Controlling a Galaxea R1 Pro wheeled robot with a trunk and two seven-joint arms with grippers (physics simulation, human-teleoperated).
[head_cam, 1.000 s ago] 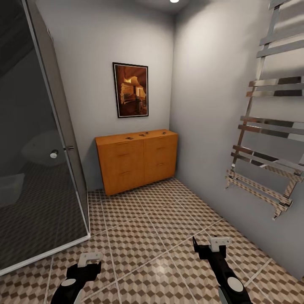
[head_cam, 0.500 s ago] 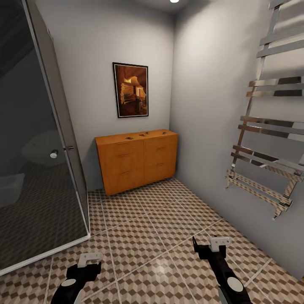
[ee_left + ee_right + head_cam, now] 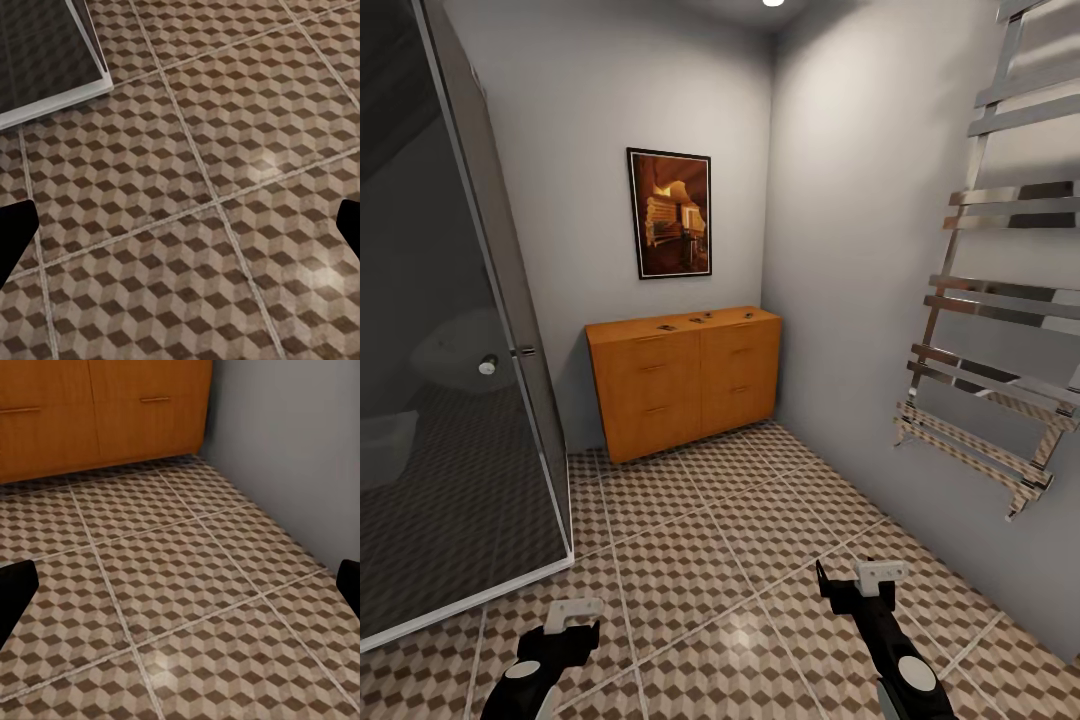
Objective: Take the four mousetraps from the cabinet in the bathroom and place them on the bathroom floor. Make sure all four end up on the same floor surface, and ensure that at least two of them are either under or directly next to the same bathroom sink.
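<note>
Orange-brown cabinet (image 3: pixel 685 380) sits against the far wall in the corner, w/ a framed picture (image 3: pixel 669 213) hung above it. On its flat top lie a few small dark bits, the mousetraps (image 3: pixel 704 318), too far off to count for sure; maybe four, spread along the top toward the right end. Cube-pattern bathroom floor (image 3: pixel 710 540) runs from the cabinet back to the robot. Dark glass shower enclosure (image 3: pixel 450 400) stands on the left, chrome towel rail (image 3: pixel 990 330) on the right wall.

Both arms hang low near the robot, well apart from the cabinet. Left gripper (image 3: pixel 572 612) is spread wide w/ nothing between the fingers; wrist cam has black fingertips (image 3: pixel 15 240) at either edge over bare tile. Right gripper (image 3: pixel 880 574) is likewise spread and holds nothing, pointing at the floor in front of the cabinet's lower drawer fronts.
</note>
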